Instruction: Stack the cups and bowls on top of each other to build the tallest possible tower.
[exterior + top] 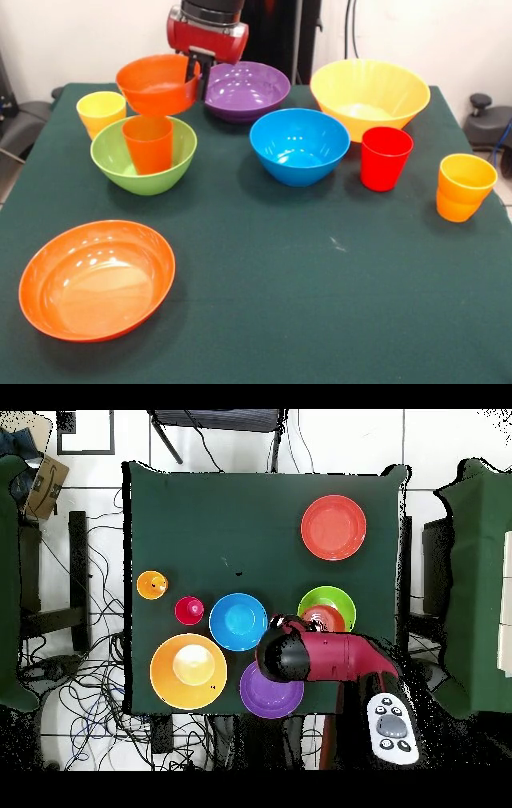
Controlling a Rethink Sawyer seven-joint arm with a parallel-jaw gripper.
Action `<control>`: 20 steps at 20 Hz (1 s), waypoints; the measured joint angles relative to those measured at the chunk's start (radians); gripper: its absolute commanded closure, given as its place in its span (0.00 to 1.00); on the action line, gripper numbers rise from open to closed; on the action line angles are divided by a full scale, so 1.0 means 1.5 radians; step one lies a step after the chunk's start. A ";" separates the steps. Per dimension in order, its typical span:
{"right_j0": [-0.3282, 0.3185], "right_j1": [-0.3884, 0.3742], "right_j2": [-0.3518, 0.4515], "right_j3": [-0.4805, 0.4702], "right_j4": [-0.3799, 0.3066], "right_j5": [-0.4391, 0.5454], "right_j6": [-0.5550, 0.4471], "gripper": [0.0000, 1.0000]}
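My gripper (196, 76) is shut on the right rim of the small deep orange bowl (156, 84) and holds it upright in the air. Just below it, the orange cup (149, 144) stands inside the green bowl (112, 164). Bowl and cup are close, and I cannot tell whether they touch. In the overhead view my arm (320, 656) covers the gripper, beside the green bowl (340, 597). The yellow cup (101, 112) stands left of the green bowl.
The purple bowl (246, 90) sits behind the gripper. The blue bowl (299, 146), big yellow bowl (370, 96), red cup (386, 158) and yellow-orange cup (465, 186) lie to the right. The wide shallow orange bowl (97, 279) is front left.
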 measured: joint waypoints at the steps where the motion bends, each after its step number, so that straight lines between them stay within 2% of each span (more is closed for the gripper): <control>1: 0.000 0.003 0.000 -0.003 0.000 0.000 0.000 1.00; 20: 0.000 0.017 0.004 -0.051 0.000 0.000 0.000 1.00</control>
